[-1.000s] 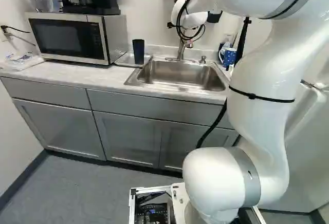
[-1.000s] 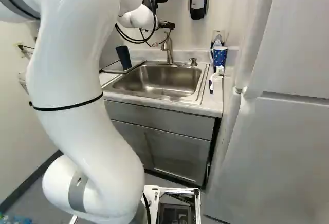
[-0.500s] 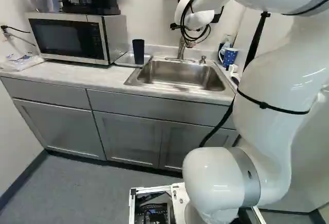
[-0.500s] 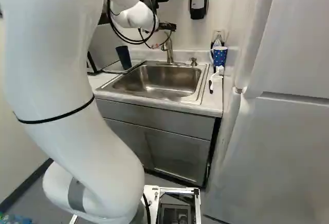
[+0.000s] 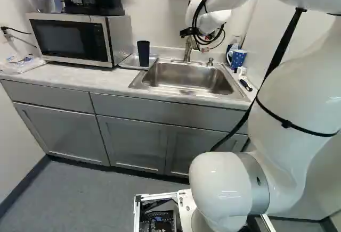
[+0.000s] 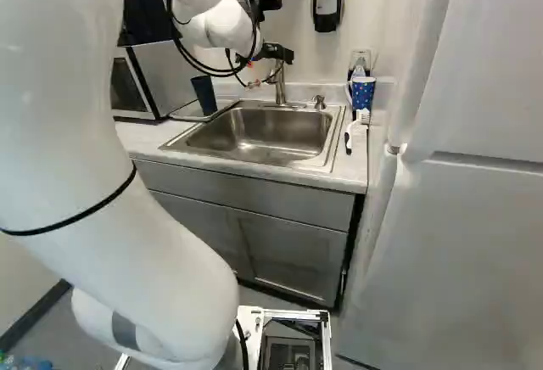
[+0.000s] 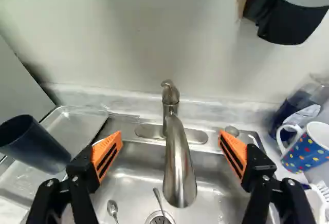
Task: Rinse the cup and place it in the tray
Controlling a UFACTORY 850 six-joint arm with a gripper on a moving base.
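Your gripper stands wide open, empty, aimed at faucet; dark cup sits in tray. Drift sideways, you could knock spout; swing low toward tray, you may tip cup.

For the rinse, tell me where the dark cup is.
In the left base view, the dark cup is on the tray, left of the sink, by the microwave.

Left base view: camera behind the arm, to its left, facing ahead and slightly down. Right base view: camera behind, to the right, similar heading. Both cover the sink and tabletop from farther back. Wrist view: close range, facing the faucet, shared by all views.
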